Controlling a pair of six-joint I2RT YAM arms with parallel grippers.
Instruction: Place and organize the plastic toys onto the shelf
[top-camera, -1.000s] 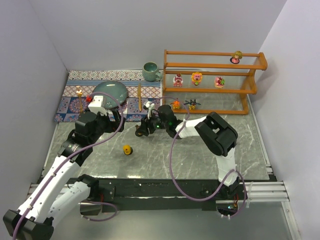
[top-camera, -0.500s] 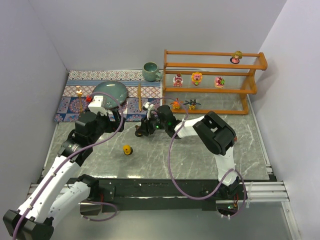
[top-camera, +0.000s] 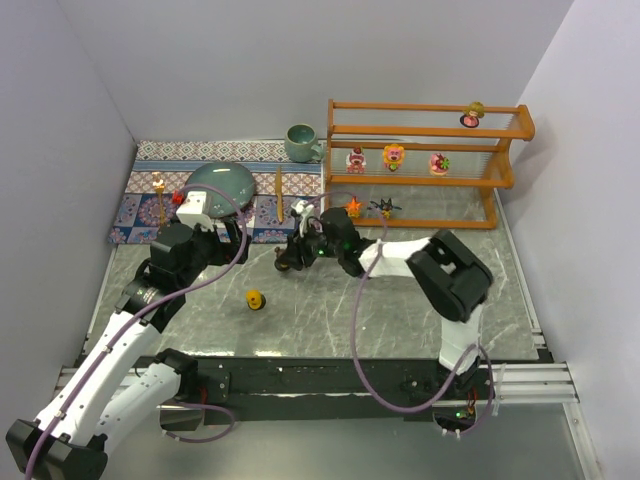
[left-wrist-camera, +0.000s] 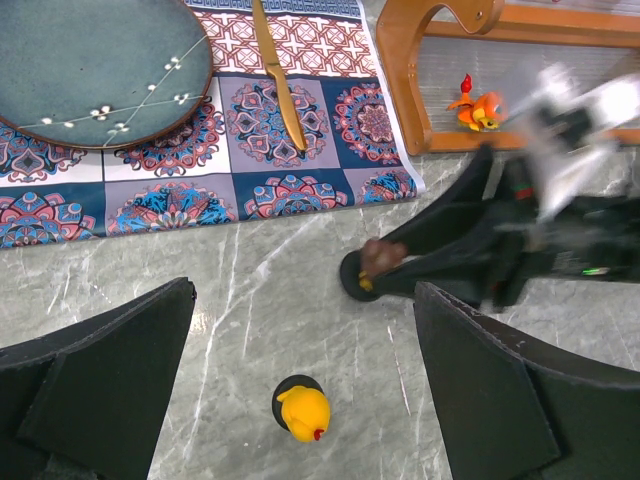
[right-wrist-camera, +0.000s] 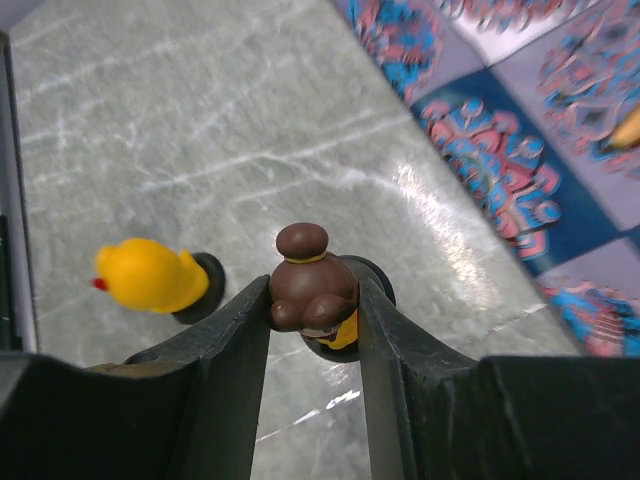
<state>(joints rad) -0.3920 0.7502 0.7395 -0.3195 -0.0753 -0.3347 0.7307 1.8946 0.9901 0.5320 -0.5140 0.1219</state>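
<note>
Right hand (right-wrist-camera: 313, 296) tightened on 1 brown toy (right-wrist-camera: 305, 285); left hand (left-wrist-camera: 302, 298) spread | 6 toys (top-camera: 472, 115) (top-camera: 355, 160) (top-camera: 394, 156) (top-camera: 439, 164) (top-camera: 352, 207) (top-camera: 384, 208) shelved

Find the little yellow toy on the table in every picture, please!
Top external: yellow toy sits left of centre, on the grey table.
Left wrist: bottom centre.
Right wrist: left side, halfway down.
Shared landmark: the brown toy pinched by the right gripper, close beside it in all three.

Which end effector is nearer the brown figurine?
Right. The right end effector clamps the brown figurine; the left end effector hangs open, apart from it.
</note>
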